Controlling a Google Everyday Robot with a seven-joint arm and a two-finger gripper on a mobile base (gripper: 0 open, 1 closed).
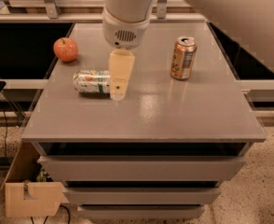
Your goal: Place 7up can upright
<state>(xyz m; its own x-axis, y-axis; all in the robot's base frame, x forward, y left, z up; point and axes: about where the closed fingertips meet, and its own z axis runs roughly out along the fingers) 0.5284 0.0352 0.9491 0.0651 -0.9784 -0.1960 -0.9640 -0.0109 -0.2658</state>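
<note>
One can concerns me: the 7up can point(90, 81) lies on its side on the table point(174, 118), just left of my pincer point(118, 93), which hides the can's right end. I cannot tell how far open my pincer is, nor whether it has hold of anything. Round and lying flat, the can may roll off toward the front or back of the table if I nudge it off-centre, or slip and topple if I tip it up by one end
</note>
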